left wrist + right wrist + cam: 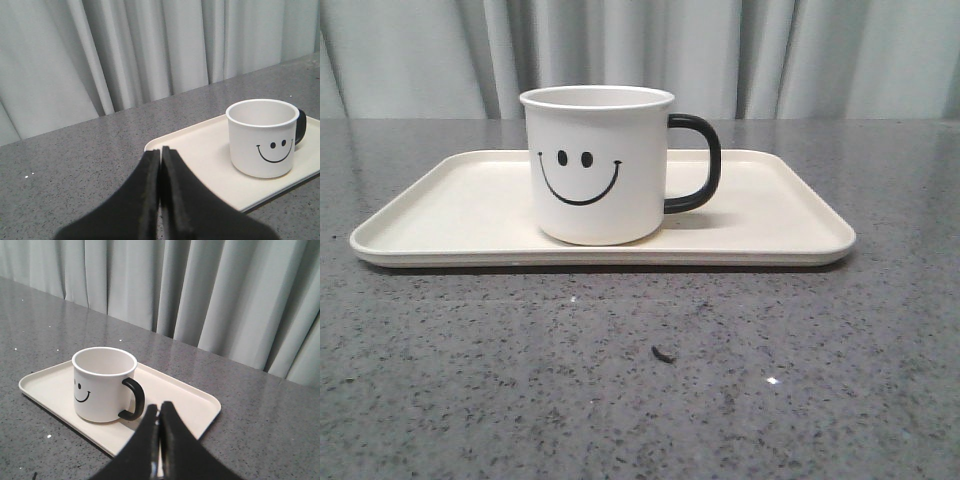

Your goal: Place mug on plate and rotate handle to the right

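The white mug (pixel 597 165) with a black smiley face stands upright on the cream plate (pixel 450 215), near its middle. Its black handle (pixel 698 163) points to the right in the front view. The mug also shows in the left wrist view (pixel 261 138) and the right wrist view (pixel 103 384), on the plate (pixel 200 150) (pixel 185 402). My left gripper (pixel 161 150) is shut and empty, held off the plate's left end. My right gripper (pixel 159 406) is shut and empty, held off the plate's right side, apart from the handle (pixel 134 399). Neither gripper shows in the front view.
The grey speckled table (pixel 640 380) carries the plate. A small dark speck (pixel 663 354) lies on the table in front of the plate. Grey curtains (pixel 770 50) hang behind the table's far edge.
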